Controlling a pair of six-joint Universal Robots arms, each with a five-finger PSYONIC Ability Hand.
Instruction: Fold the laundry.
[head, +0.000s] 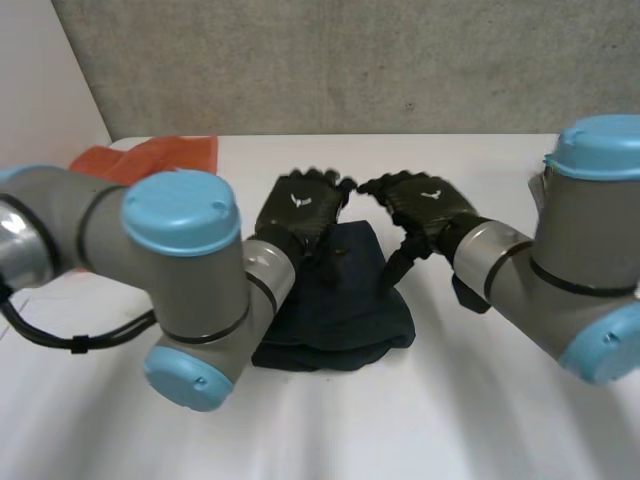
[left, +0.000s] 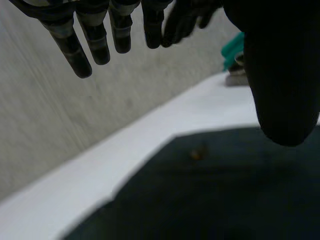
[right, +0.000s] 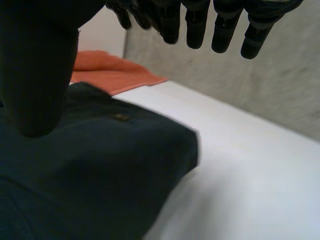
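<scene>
We log a crumpled orange-red cloth (head: 150, 158) at the far left of the white table (head: 450, 420), roughly 10 o'clock from the task piece and well apart from it. The left arm (head: 170, 260) crosses in front of that cloth. Its black left hand (head: 300, 205) hovers over the 11 o'clock edge of the folded dark navy fabric garment (head: 345, 310), which lies mid-table. In the left wrist view the fingers (left: 95, 42) are straight and set wide from the thumb (left: 282, 80), holding nothing. The navy garment lies under the palm with a small tan mark (left: 197, 154) on it. A teal object (left: 232, 50) sits on the table past the garment beside the thumb, too blurred to name. At 12 o'clock of the garment the two hands' fingertips come close together. The black right hand (head: 425, 205) is over the garment's 1 o'clock edge, at the end of the right arm (head: 580, 260). In the right wrist view its fingers (right: 222, 27) are straight and wide from the thumb (right: 37, 65), gripping nothing. The garment is below the palm and thumb; we cannot tell if the thumb touches it. The orange-red cloth shows just beyond the garment there, and a grey wall (head: 350, 60) backs the table.
</scene>
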